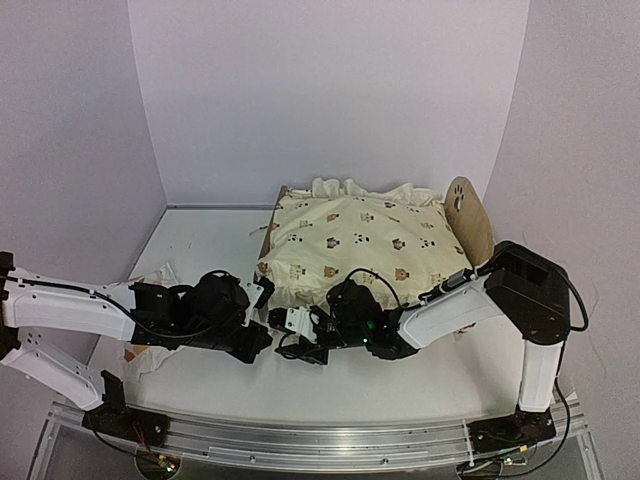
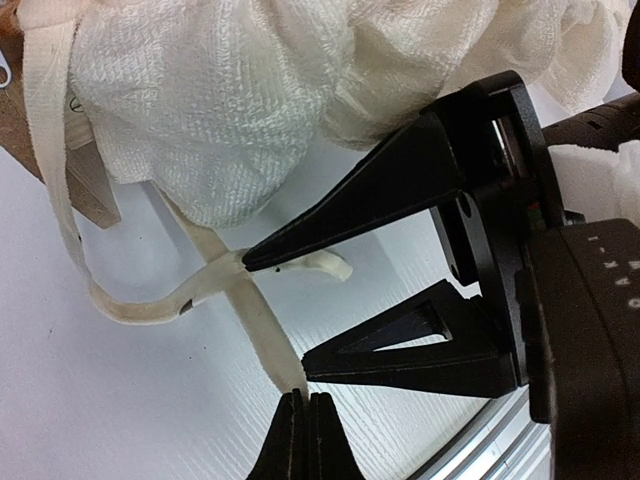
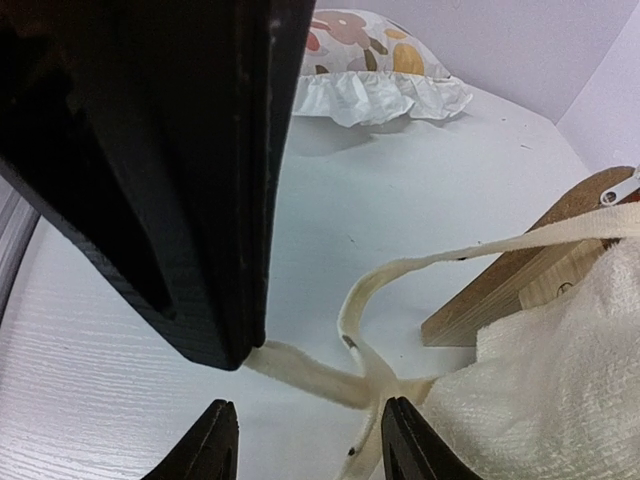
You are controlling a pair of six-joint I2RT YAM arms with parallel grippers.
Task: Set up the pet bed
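The pet bed (image 1: 470, 215) stands at the back right, its wooden headboard showing at the right end of the cream animal-print cushion (image 1: 360, 240) that covers it. A corner of the wooden frame (image 3: 530, 285) shows in the right wrist view. At the bed's near left corner the cushion's cream ties (image 2: 250, 310) cross on the table. My left gripper (image 2: 305, 400) is shut on the end of one tie. My right gripper (image 3: 305, 440) is open, its fingers either side of the crossing ties. In the left wrist view one right fingertip (image 2: 262, 255) rests on a tie.
A small white pillow with orange-brown prints (image 3: 370, 60) lies on the table to the left, partly under my left arm (image 1: 90, 315). Purple walls close in the back and both sides. The metal rail (image 1: 300, 440) runs along the near edge.
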